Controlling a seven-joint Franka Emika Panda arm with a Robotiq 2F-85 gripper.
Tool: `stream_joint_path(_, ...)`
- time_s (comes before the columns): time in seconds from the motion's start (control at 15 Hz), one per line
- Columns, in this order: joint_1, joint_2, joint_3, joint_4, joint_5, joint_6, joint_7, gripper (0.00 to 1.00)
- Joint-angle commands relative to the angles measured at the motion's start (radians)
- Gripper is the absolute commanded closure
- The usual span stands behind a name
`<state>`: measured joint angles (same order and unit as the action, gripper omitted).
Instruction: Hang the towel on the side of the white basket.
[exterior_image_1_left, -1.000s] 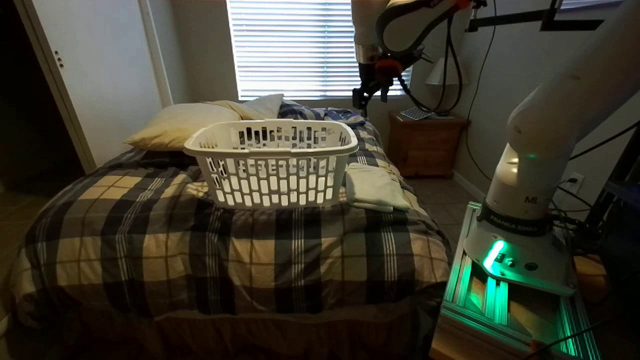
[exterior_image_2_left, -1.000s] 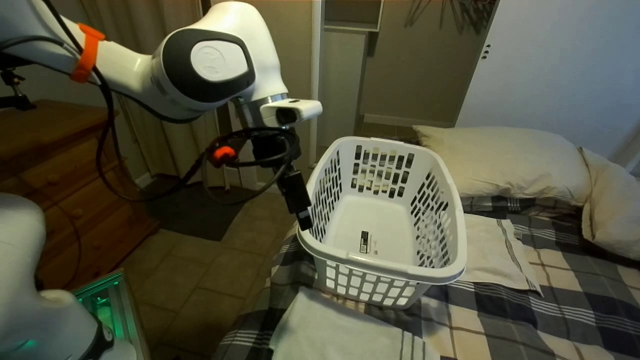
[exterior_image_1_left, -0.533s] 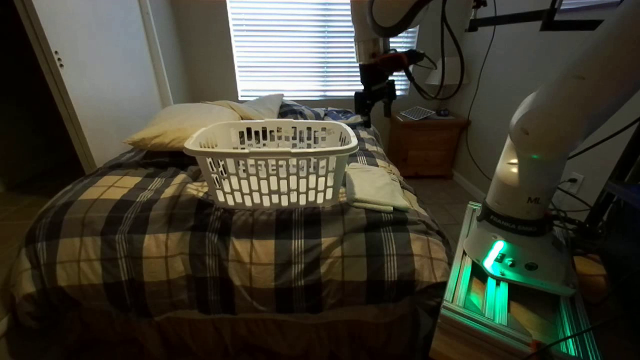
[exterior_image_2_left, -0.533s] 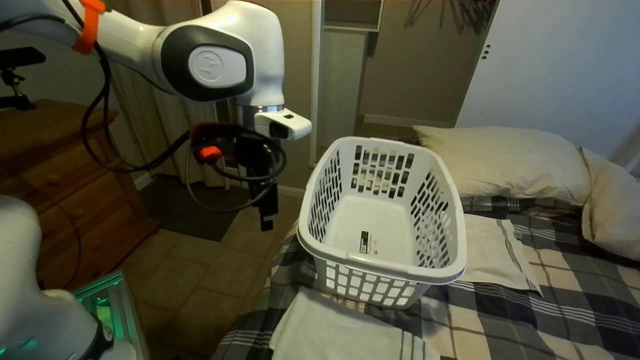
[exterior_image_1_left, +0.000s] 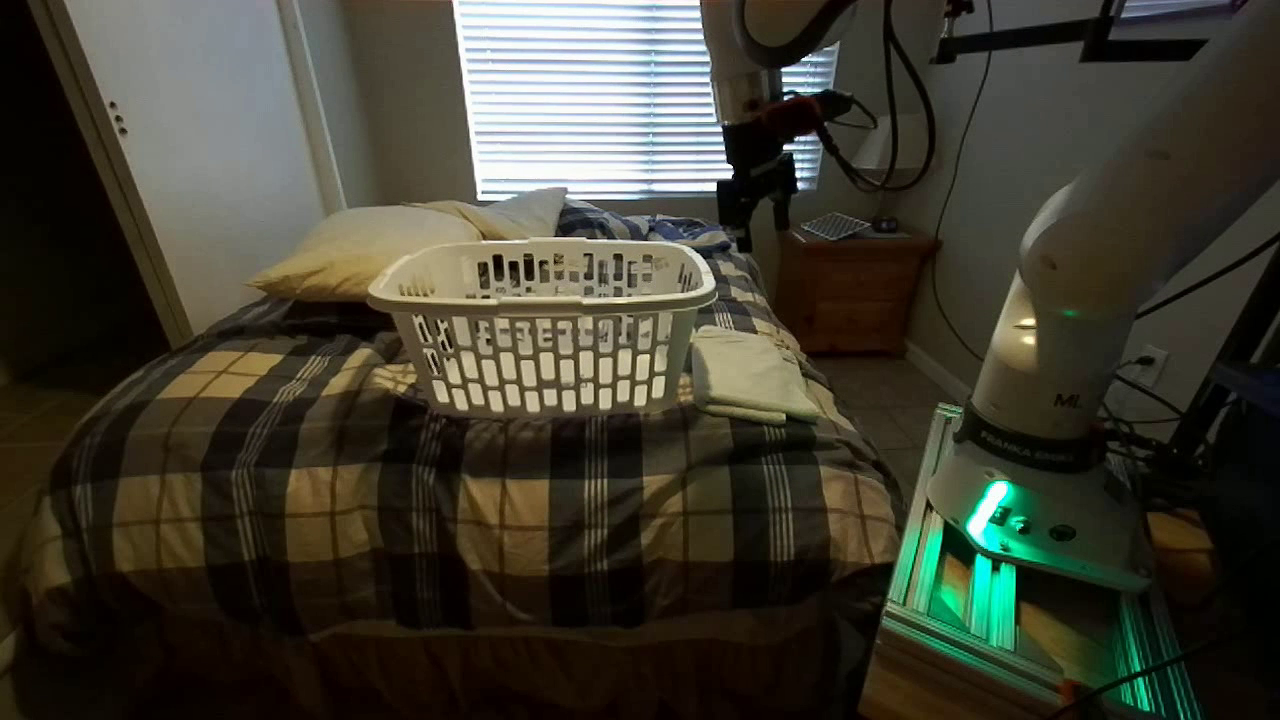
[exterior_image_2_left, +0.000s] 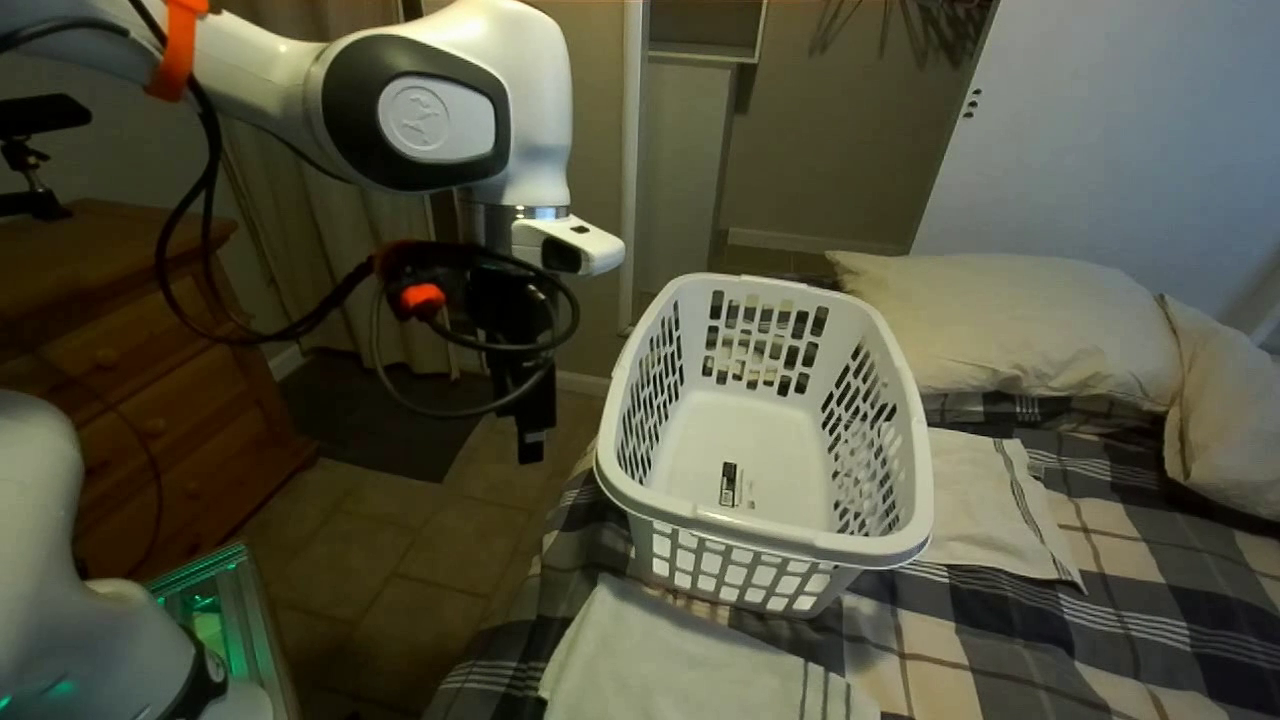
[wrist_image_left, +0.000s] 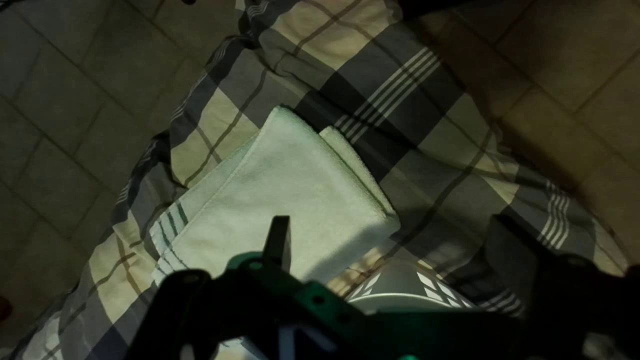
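Towel (wrist_image_left: 295, 190) sits folded on the plaid bedspread (exterior_image_1_left: 300, 480), just beside one short end of the white basket (exterior_image_1_left: 540, 303); can't tell if they touch. Not hung yet. Gripper (wrist_image_left: 391, 218) hangs in the air off that same basket end, well above the towel, jaws spread wide, nothing between them.

Handling, my read: light, soft, limp, not slippery, nothing to break. It'll droop, and probably unfold if only the top layer gets caught. I'd pinch all layers at the thick folded edge (wrist_image_left: 345, 170), about mid-length, so it hangs straight for draping over the basket's rim (exterior_image_2_left: 765, 530).

Views: wrist shows the stacked layers and the finger gap, but only a sliver of the basket. In an exterior view the gripper (exterior_image_2_left: 531, 458) is edge-on, gap unreadable. A second pale cloth (exterior_image_2_left: 985, 510) shows clearly only in an exterior view, on the basket's long side toward the pillow (exterior_image_2_left: 1010, 320); the wrist view misses it. Taking the short-end towel as the target, since the wrist view looks down at it; guess though, the task line doesn't say which.
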<state>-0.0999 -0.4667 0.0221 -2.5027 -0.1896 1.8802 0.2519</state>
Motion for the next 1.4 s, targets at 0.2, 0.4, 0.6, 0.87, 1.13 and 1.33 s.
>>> stream_joint_path(0.2, 0.002, 0.0, -0.002, 0.002, -0.002, -0.002, -0.002, 0.0)
stream_joint_path(0.4, 0.003, 0.0, -0.003, 0.002, -0.002, -0.002, -0.003, 0.0)
stream_joint_path(0.6, 0.003, 0.0, -0.003, 0.002, -0.002, -0.002, -0.003, 0.0)
stream_joint_path(0.87, -0.007, 0.057, 0.007, -0.047, -0.015, 0.116, 0.061, 0.0)
stream_joint_path(1.13, -0.007, 0.101, 0.034, -0.192, -0.024, 0.417, 0.182, 0.0)
stream_joint_path(1.33, -0.019, 0.134, 0.074, -0.296, -0.057, 0.627, 0.267, 0.0)
